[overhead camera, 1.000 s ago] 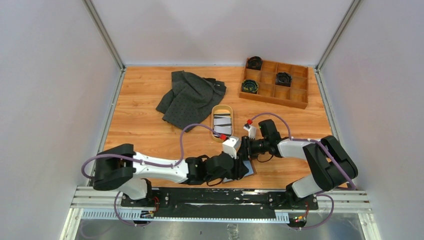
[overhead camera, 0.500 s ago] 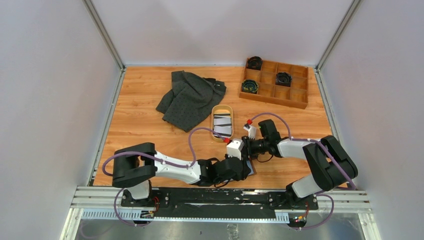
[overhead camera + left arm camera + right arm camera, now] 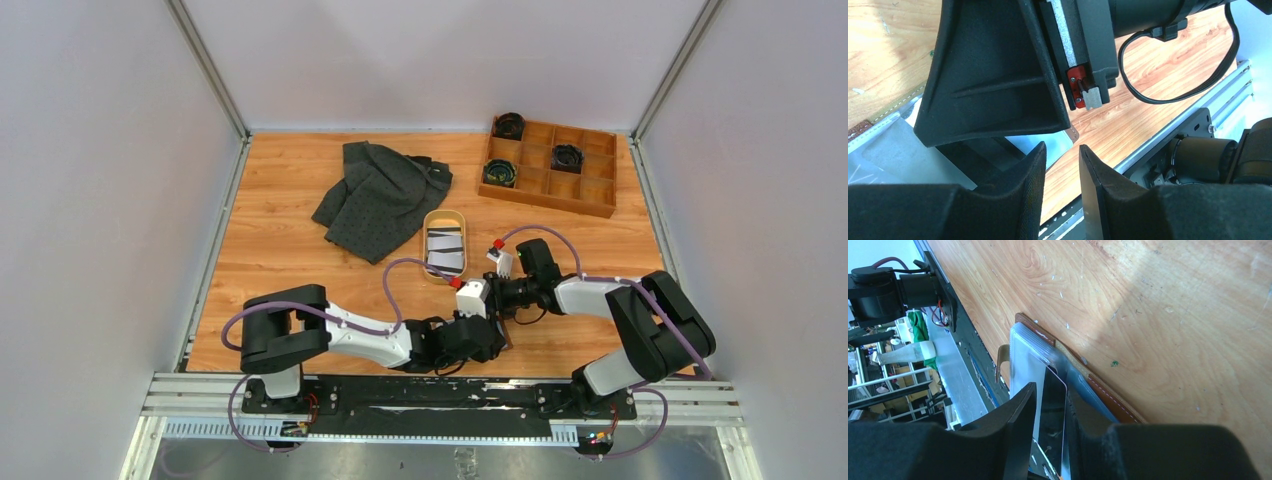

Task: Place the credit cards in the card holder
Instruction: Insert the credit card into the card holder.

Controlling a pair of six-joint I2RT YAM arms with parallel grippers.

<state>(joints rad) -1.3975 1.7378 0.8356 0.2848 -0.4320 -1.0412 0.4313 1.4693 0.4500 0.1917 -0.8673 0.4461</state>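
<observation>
A wooden tabletop (image 3: 290, 260) sits between pale walls. Only the overhead view shows the dark cloth (image 3: 382, 198), oval tray (image 3: 424, 240) and compartment box (image 3: 545, 203) farther back. At the near edge, right of middle, lies the card holder (image 3: 1030, 352), its clear sleeve seen only by the wrist cameras. The right fingers (image 3: 1015, 425) stand part open at the sleeve. The left fingers (image 3: 1023, 190) stand slightly apart, empty, just beside the sleeve.

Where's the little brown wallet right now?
In the right wrist view, the card holder lies open on the table by its front edge, beneath the right gripper.
</observation>
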